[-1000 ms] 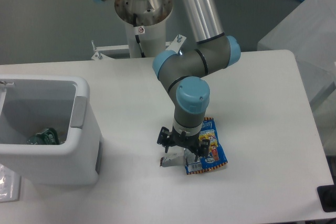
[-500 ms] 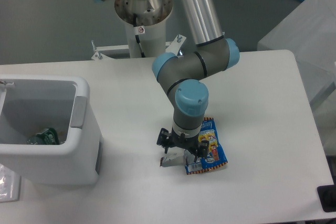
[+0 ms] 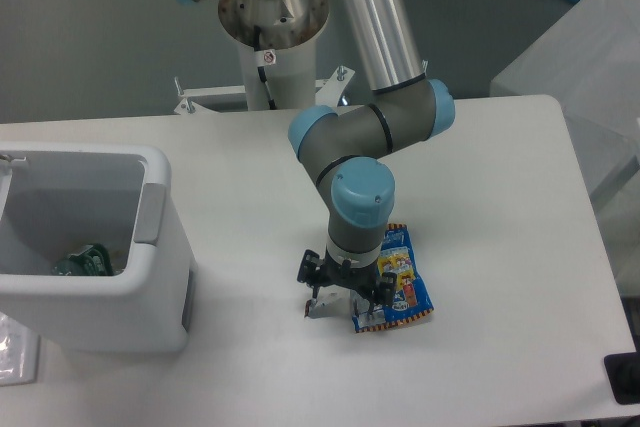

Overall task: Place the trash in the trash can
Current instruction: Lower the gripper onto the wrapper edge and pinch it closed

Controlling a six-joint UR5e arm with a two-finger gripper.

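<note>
My gripper [image 3: 343, 299] points straight down at the table, low over the silvery wrapper scrap [image 3: 316, 309]. Its fingers stand apart, so it is open, and the scrap pokes out at its left side. The blue printed snack wrapper [image 3: 408, 285] lies flat just right of the gripper, partly under it. The white trash can [image 3: 150, 247] stands at the left edge of the table. Inside it lies the crushed bottle with the green label [image 3: 85, 260].
The robot's base column [image 3: 270, 37] rises at the back of the table. A grey box-like surface [image 3: 580, 57] sits beyond the table's right edge. A small black object [image 3: 625, 377] shows at the front right corner.
The gripper has sunk a little lower and shifted slightly left over the silvery scrap. The wrappers and the can have not moved.
</note>
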